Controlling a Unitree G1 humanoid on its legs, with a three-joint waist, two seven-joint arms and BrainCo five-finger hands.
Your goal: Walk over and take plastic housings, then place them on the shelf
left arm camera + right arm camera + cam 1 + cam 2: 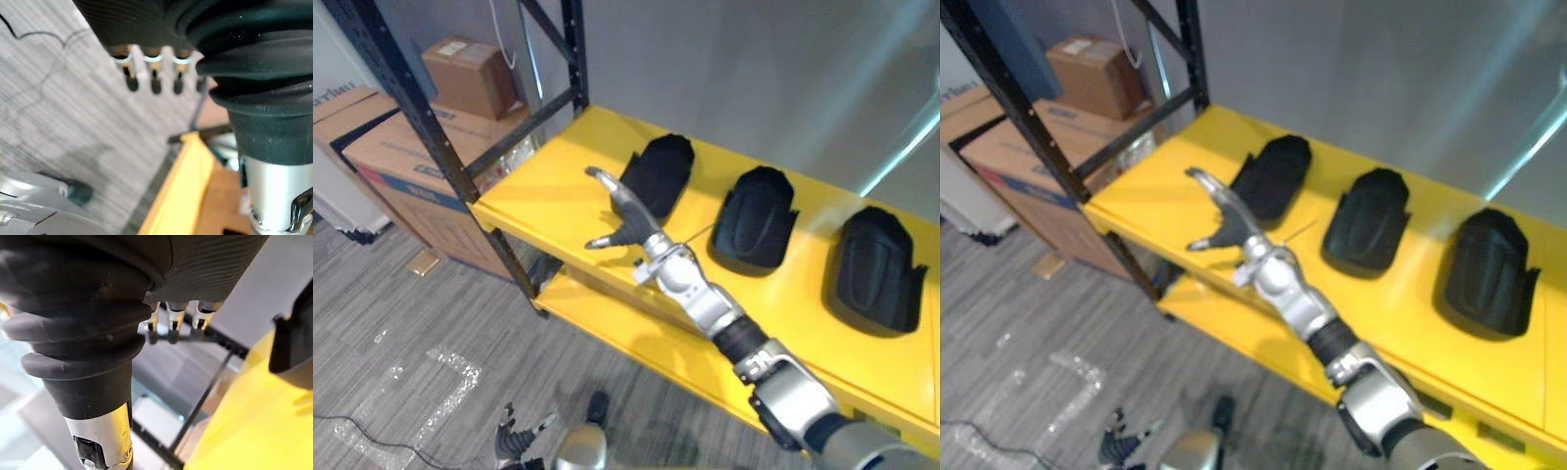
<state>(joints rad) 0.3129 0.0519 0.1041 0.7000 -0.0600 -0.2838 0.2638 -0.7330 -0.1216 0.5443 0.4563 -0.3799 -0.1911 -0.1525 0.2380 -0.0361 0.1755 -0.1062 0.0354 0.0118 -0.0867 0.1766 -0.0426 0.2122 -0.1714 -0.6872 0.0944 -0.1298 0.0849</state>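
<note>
Three housings (pixel 756 217) lie in a row on the yellow shelf (pixel 548 186), each with its own room. Your right hand (pixel 630 223) hovers just beside the left housing (pixel 658 174), fingers spread and empty. Your left hand (pixel 155 73) hangs loose, low by the floor.

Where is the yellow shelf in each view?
Left eye view: yellow shelf crosses diagonally under the right hand.
Right eye view: same diagonal band.
Left wrist view: shelf edge past the left hand, beside floor.
Right wrist view: shelf surface under a black housing.
Shared landmark: black rack frame.
</note>
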